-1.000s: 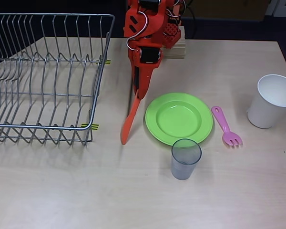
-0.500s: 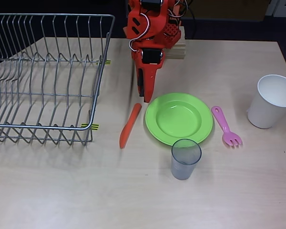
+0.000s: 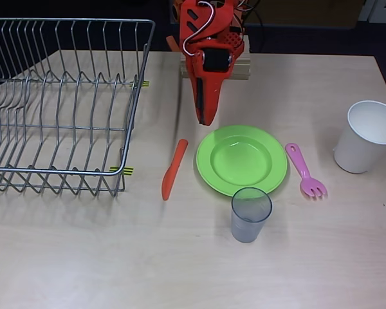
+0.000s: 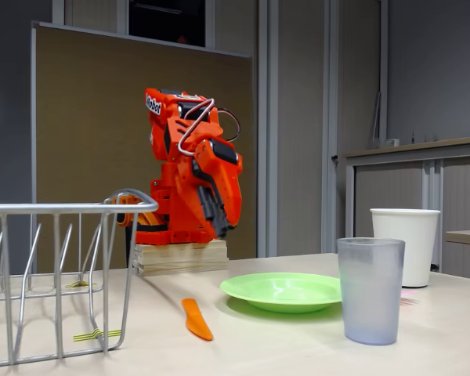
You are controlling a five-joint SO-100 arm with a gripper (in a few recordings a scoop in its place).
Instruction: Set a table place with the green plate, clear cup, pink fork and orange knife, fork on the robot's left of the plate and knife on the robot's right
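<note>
- Overhead view, near edge first: clear cup (image 3: 251,214) upright, lower centre, just below the rim of the green plate (image 3: 242,159), apart or barely touching, can't tell.
- Green plate centre frame, flat on the bench (image 3: 83,257), nothing on it.
- Orange knife (image 3: 174,169) lies flat just left of the plate, not touching it, blade tip toward the bottom of the frame.
- Pink fork (image 3: 305,170) lies just right of the plate, tines toward the bottom of the frame.
- Gripper (image 3: 206,116) hangs above the bench near the plate's upper-left rim, holding nothing; jaws look pressed together or nearly so, can't tell for sure.
- In the fixed view the gripper (image 4: 219,225) is raised well clear of the knife (image 4: 197,318), arm folded over its wooden base block (image 4: 180,256).
- Step, my read: all four pieces placed around the plate, knife released; setting looks done.
- Next move: likely just retract to rest, keeping clear of plate and cup; no further grasp seems needed.
- Extras: wire dish rack (image 3: 58,103) at upper left, white cup (image 3: 367,136) at right edge.
- Surface: pale wood-grain, matte. Room: brown partition panel (image 4: 94,141) behind the arm, grey wall panels and a cabinet to the right.
</note>
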